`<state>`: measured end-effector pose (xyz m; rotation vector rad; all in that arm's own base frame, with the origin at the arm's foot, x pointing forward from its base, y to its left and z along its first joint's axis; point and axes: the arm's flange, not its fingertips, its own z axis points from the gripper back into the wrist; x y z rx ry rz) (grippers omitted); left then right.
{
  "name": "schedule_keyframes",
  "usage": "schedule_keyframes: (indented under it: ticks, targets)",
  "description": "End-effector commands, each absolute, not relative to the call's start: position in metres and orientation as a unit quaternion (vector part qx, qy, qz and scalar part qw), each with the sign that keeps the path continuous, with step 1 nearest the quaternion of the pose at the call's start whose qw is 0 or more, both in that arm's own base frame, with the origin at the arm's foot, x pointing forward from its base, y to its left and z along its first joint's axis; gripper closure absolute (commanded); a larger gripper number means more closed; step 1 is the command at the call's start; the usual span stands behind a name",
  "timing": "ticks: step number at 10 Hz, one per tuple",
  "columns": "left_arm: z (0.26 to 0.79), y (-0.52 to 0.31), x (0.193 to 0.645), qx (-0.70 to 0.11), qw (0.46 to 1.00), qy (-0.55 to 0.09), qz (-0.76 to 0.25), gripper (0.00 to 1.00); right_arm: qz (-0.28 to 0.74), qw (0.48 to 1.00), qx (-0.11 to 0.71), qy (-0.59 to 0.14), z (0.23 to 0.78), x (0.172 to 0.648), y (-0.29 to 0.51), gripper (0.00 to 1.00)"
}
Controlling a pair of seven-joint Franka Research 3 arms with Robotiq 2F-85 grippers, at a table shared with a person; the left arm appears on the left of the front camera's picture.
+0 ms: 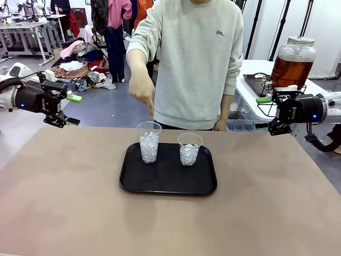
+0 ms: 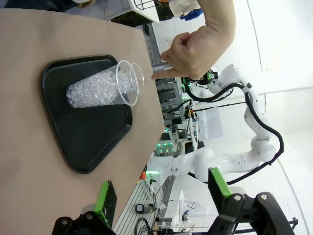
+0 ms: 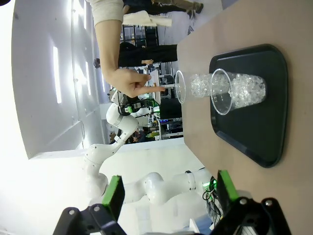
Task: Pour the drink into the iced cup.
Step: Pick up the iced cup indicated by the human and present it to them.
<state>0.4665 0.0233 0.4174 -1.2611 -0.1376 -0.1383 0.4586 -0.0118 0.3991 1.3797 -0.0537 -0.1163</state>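
own tool: left gripper (image 2: 160, 183), green-padded fingers wide apart, nothing between | surface: black tray (image 2: 88, 147) on brown table (image 2: 29, 161) | item: clear cup of ice (image 2: 105, 90) upright on tray | far side: person's hand (image 2: 195, 51), forefinger pointing near cup rim

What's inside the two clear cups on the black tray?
Ice cubes sit in the taller cup and the shorter cup, with no coloured liquid among them. The ice hides each cup's bottom.

A brown table (image 1: 64, 202) carries one black tray (image 1: 166, 180), lying flat near its middle, a little toward the far edge, long side running across the table.
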Motion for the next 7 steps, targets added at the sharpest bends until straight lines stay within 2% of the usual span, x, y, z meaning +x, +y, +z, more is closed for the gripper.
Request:
schedule_keyframes:
  ticks: [1, 7]
  targets:
    - [0.4168, 0.0235, 0.4643, -0.590, 0.802, -0.068, -0.069, 0.00, -0.054, 0.769, 0.636, -0.026, 0.4008, 0.4574, -0.0121, 0.00]
    - [0.4168, 0.0235, 0.4643, -0.590, 0.802, -0.068, -0.069, 0.00, -0.054, 0.769, 0.636, -0.026, 0.4008, 0.4574, -0.0121, 0.00]
